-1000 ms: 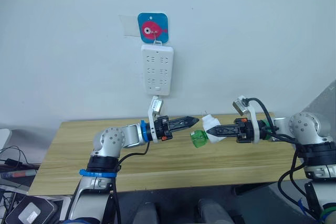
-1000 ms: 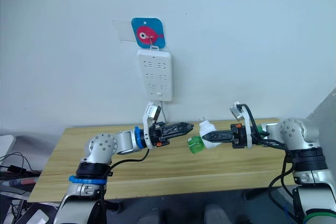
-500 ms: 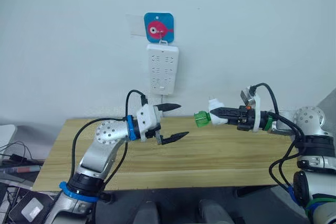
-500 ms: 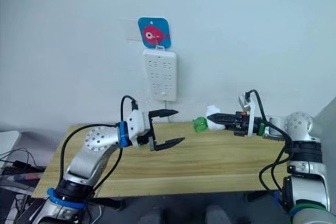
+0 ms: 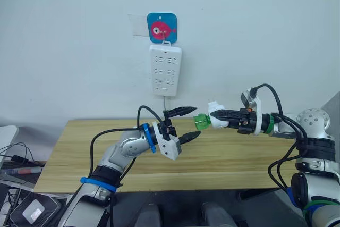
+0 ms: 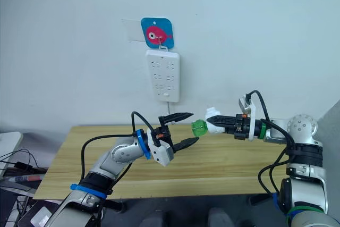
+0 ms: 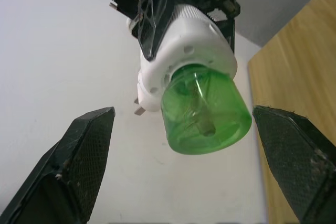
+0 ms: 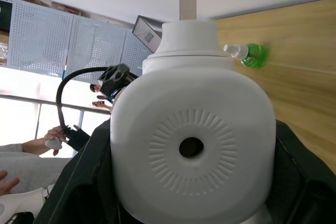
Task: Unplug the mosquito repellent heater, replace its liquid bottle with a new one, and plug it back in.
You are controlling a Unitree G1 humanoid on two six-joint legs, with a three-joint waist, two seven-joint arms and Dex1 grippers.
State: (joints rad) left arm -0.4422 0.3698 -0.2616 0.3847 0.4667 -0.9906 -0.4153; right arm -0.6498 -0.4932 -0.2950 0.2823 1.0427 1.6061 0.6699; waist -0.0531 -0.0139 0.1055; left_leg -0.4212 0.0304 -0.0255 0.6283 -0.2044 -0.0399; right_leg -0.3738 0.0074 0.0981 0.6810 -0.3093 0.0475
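Above the desk (image 5: 228, 155), the right gripper (image 5: 219, 120) clenches the mosquito repellent heater (image 5: 214, 116) in mid-air, its liquid bottle (image 5: 201, 122) pointing left. The left gripper (image 5: 185, 124), jaws spread and empty, has turned its wrist and now brackets the bottle, ready to grasp it. The new one (image 8: 251, 55) lies on the desk.

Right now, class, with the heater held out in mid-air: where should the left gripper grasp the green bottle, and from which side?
Grip the green liquid bottle on its round side wall, to the left of the white mosquito repellent heater. The bottle points toward the open left gripper, so come straight along its axis, one finger on each side. The right gripper holds the heater.
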